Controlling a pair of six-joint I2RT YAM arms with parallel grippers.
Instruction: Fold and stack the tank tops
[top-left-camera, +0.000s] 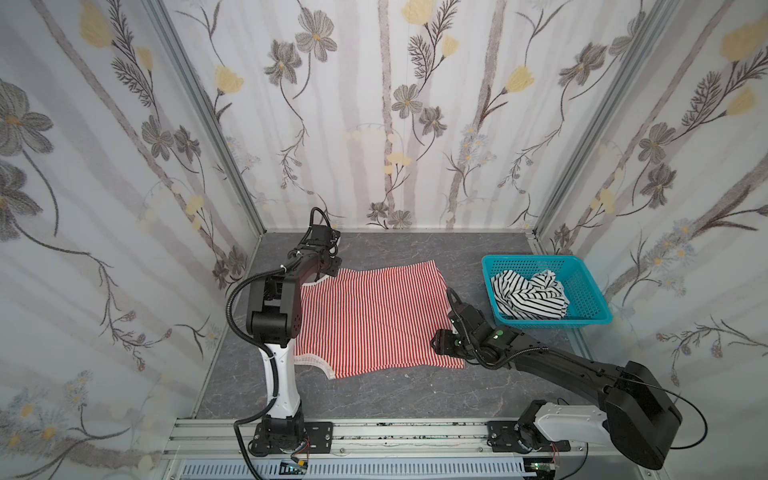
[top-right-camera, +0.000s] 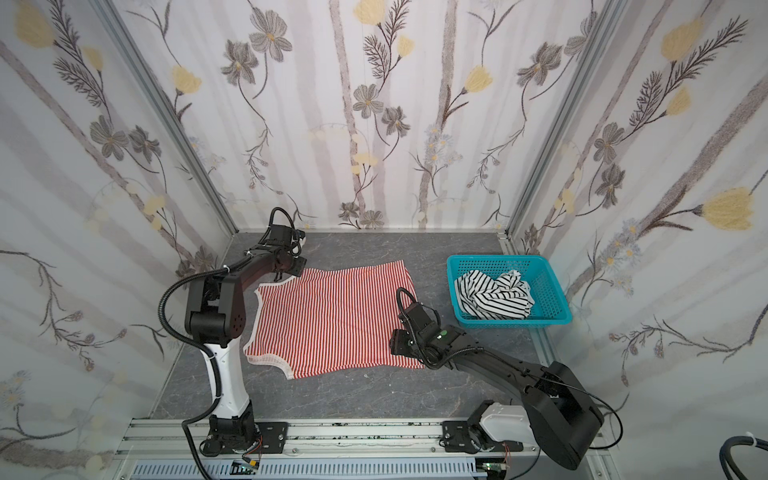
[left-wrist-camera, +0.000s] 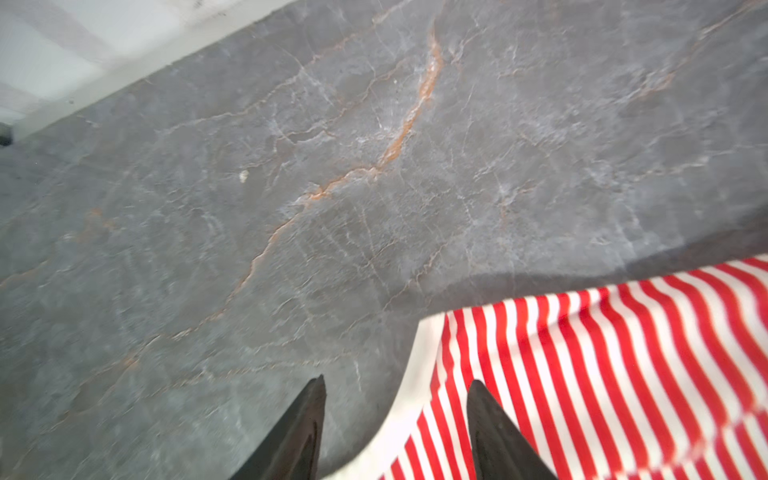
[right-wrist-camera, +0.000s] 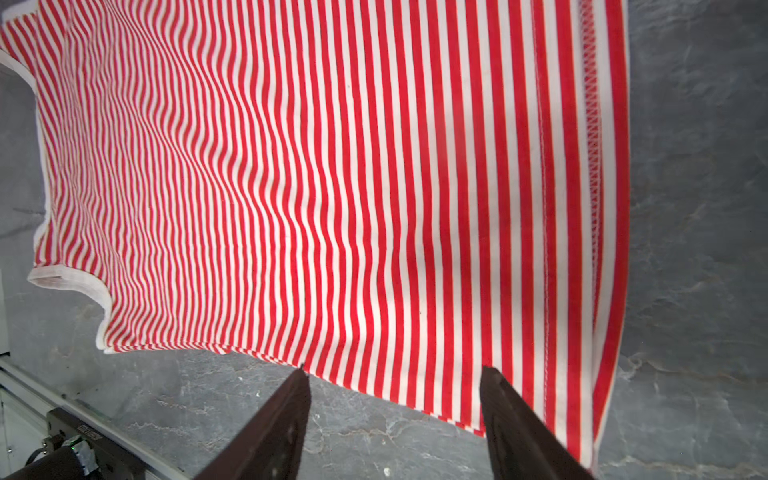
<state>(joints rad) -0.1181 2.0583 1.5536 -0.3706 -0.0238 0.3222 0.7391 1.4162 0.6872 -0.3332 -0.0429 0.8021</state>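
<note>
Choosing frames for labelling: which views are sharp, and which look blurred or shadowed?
Left wrist view: smeared, the red-striped tank top fuzzy, its shadow on the table. Right wrist view: sharp, hem stitching crisp. Both top views: evenly lit, clear.

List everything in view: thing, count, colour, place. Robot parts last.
red-and-white tank top: one, red and white stripes with white trim, spread flat mid-table
black-and-white tank top: one, black and white stripes, crumpled inside the basket
basket: one, turquoise mesh, table's right side
table: one, grey marble pattern
walls: three, floral print, around the table
left gripper: one, black, open, at the red top's far-left trimmed corner
right gripper: one, black, open, at its near-right corner
</note>
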